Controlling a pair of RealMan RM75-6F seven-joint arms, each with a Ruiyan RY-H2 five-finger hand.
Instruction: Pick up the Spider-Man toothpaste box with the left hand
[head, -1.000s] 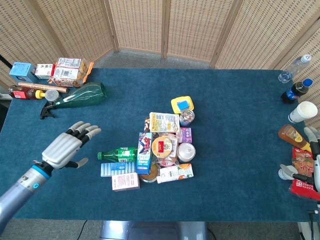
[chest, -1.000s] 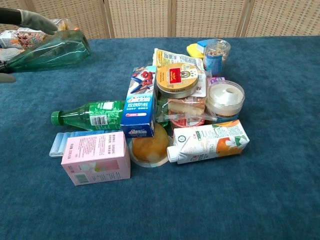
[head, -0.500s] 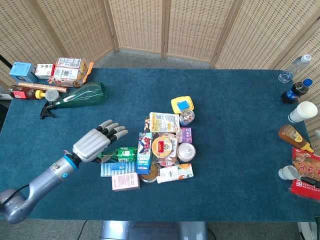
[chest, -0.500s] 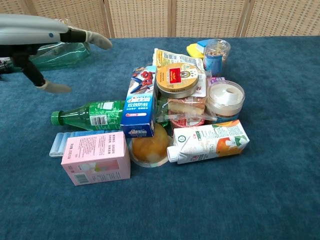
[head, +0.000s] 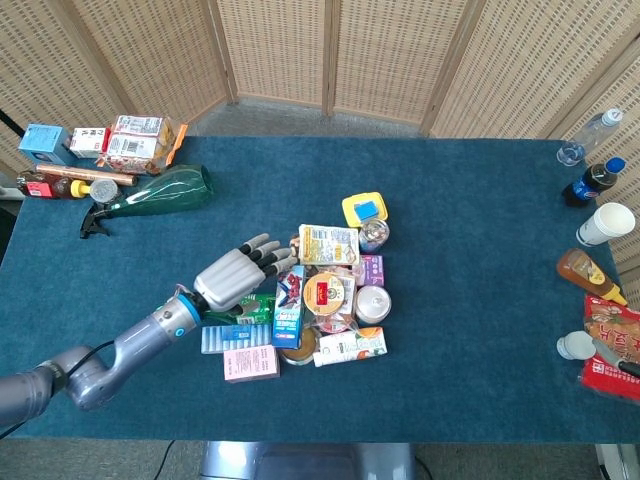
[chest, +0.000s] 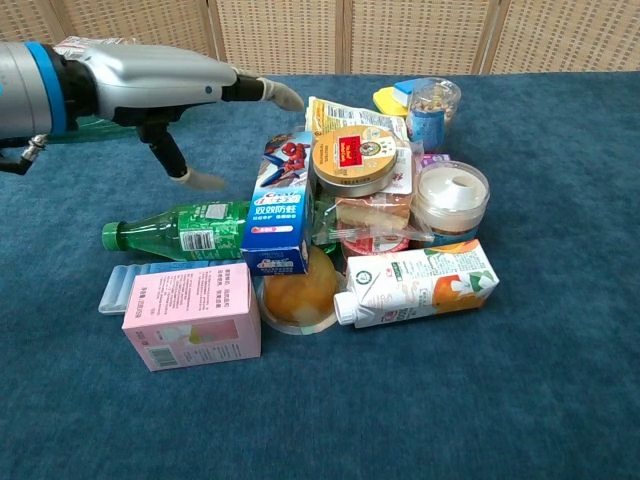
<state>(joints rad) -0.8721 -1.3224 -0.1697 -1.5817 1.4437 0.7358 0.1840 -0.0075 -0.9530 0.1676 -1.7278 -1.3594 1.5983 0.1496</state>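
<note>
The Spider-Man toothpaste box (head: 289, 305) (chest: 280, 205) is blue with a Spider-Man picture at its far end. It lies lengthwise at the left side of the pile of goods in the middle of the table. My left hand (head: 235, 278) (chest: 150, 85) hovers just left of the box, over the green bottle (head: 250, 305) (chest: 185, 228). Its fingers are spread and hold nothing, with the fingertips (head: 275, 258) reaching toward the box's far end. The thumb (chest: 200, 180) hangs down above the bottle. Only a finger of the right hand shows, at the right edge of the head view.
A round tin (chest: 352, 158), orange juice carton (chest: 420, 283), pink box (chest: 192, 315), fruit cup (chest: 295, 295) and white tub (chest: 450, 195) crowd the toothpaste box. A green glass bottle (head: 160, 190) and snack boxes (head: 135, 140) lie far left. Drinks and cups (head: 600, 225) line the right edge.
My left hand has swept right and forward from the open table at the left. It now hangs over the green bottle beside the toothpaste box, and the right hand has nearly left the view.
</note>
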